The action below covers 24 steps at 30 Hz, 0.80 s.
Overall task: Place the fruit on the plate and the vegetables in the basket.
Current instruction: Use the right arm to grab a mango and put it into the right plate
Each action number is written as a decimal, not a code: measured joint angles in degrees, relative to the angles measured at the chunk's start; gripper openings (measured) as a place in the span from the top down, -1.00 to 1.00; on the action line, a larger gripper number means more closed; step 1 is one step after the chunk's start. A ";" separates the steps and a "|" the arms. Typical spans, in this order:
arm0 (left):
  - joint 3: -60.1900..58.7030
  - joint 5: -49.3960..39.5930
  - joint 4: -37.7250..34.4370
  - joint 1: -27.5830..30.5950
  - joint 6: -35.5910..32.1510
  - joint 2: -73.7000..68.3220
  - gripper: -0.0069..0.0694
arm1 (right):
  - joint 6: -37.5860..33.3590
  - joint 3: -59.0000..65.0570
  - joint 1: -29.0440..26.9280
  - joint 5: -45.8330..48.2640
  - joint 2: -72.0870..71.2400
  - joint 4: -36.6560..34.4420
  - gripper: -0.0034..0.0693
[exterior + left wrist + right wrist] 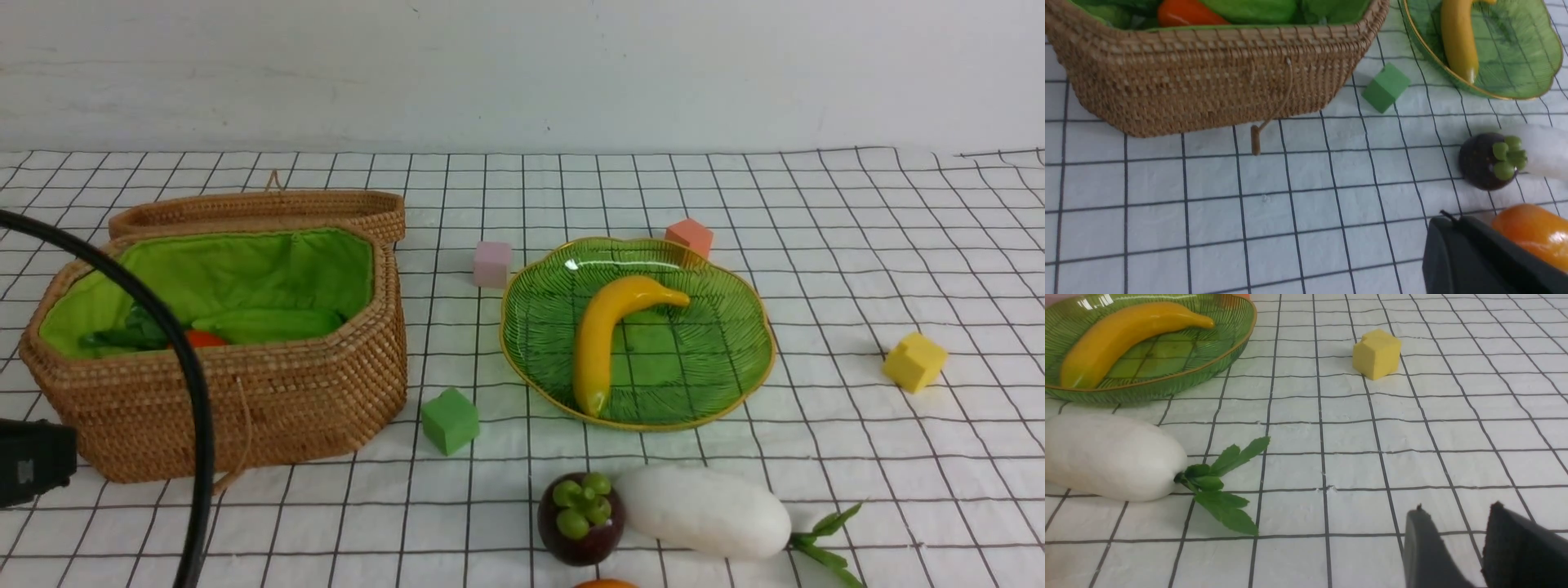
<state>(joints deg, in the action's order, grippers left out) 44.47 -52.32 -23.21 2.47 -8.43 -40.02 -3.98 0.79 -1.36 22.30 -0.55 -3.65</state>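
Observation:
The wicker basket (245,408) with green lining stands open at the left and holds a cucumber (269,322) and a carrot (204,338). A yellow banana (604,335) lies on the green plate (702,367). Near the front edge, a purple mangosteen (581,518) touches a white radish (702,510). Only the top of the mango (604,583) shows below them. In the left wrist view, my left gripper (1451,220) is shut with nothing in it, high above the table, far left of the mango (1535,230). My right gripper (1457,512) is open and empty over bare cloth, right of the radish (1110,457).
Foam cubes lie on the checked cloth. A green cube (449,420) is by the basket's front corner. A pink cube (491,263) and an orange cube (690,237) sit behind the plate, and a yellow cube (914,361) to its right. A black cable (192,384) crosses the basket.

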 joint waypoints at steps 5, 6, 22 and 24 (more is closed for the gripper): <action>-0.50 1.23 0.00 0.00 -0.06 0.00 0.85 | 0.00 0.00 0.00 0.00 0.00 0.00 0.24; -0.50 1.23 0.00 0.00 -0.06 0.00 0.85 | 0.00 0.00 0.00 0.00 0.00 0.00 0.24; -10.63 19.44 6.83 0.00 -0.06 12.56 0.85 | 0.00 0.00 0.00 0.00 0.00 0.00 0.24; -17.60 25.56 9.38 0.00 0.80 19.22 0.85 | 0.00 0.00 0.00 0.00 0.00 0.00 0.24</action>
<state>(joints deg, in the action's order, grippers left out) 26.87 -26.76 -13.84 2.47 -7.64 -20.79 -3.98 0.79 -1.36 22.30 -0.55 -3.65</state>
